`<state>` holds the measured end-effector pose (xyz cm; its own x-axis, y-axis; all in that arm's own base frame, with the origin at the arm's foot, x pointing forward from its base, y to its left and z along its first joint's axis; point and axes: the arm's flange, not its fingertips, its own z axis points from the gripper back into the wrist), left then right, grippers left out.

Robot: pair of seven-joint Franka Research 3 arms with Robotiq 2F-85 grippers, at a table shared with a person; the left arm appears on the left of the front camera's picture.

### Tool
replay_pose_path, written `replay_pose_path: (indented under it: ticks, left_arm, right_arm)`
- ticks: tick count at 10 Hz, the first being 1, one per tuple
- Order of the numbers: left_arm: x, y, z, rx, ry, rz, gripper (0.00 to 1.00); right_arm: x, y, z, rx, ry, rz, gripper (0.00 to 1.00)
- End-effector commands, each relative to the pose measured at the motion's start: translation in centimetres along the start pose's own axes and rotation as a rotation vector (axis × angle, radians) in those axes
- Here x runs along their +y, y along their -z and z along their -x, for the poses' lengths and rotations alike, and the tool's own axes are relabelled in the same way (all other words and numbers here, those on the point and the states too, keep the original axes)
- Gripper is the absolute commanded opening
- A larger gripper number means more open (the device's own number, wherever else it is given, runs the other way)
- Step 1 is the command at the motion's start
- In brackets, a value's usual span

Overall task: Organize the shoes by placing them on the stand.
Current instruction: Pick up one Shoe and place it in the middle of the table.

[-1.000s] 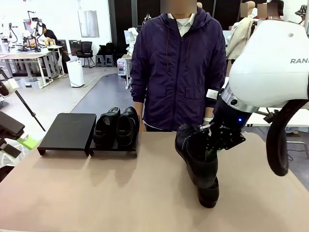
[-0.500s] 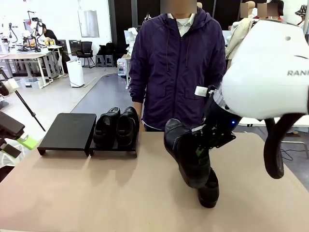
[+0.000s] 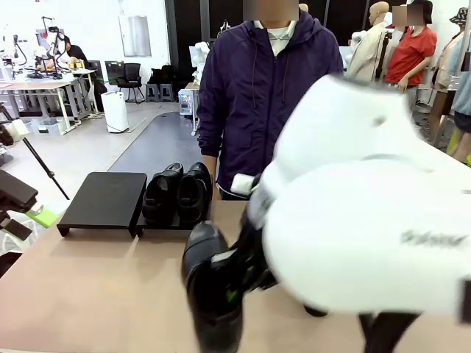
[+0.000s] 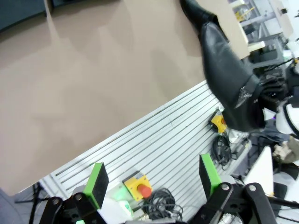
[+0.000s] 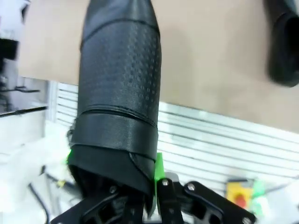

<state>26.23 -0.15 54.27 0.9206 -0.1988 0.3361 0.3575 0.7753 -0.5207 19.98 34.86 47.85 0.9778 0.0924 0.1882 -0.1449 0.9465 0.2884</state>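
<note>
Front view: the right arm has swung left and toward the camera, lifting the carried loafer [image 3: 212, 294] away from the fourth loafer [image 5: 282, 46] to hang just in front of the stand [image 3: 103, 200]. The stand's left panel is bare, likely this loafer's destination, and a pair of loafers [image 3: 176, 193] fills its right. The right gripper [image 5: 148, 184] pinches the side rim of the loafer's opening, while the left gripper [image 4: 153, 179] is spread wide and empty.

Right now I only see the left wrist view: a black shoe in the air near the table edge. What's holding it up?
Observer: The right gripper is shut on the shoe, pinching the rim of its opening.
Operator: Are any shoes put away?
Observer: Two other shoes sit side by side on the stand, on its right panel.
Operator: Anyone nearby?
Observer: A person in a purple jacket stands across the table.
</note>
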Motion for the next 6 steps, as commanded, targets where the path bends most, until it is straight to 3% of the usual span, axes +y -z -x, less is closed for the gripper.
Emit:
replay_pose_path:
  ticks: [1, 5, 6]
  left_arm:
    - [0.1, -0.2, -0.1, 0.000, 0.012, 0.004, 1.00]
    - [0.1, -0.2, -0.1, 0.000, 0.012, 0.004, 1.00]
    - [0.1, -0.2, -0.1, 0.000, 0.012, 0.004, 1.00]
  right_arm:
    - [3.6, 2.4, -2.7, -0.028, 0.041, -0.062, 0.00]
    - [8.4, 10.6, -6.9, 0.075, 0.289, -0.049, 0.00]
    - [8.5, 12.7, -7.5, 0.108, 0.283, -0.027, 0.00]
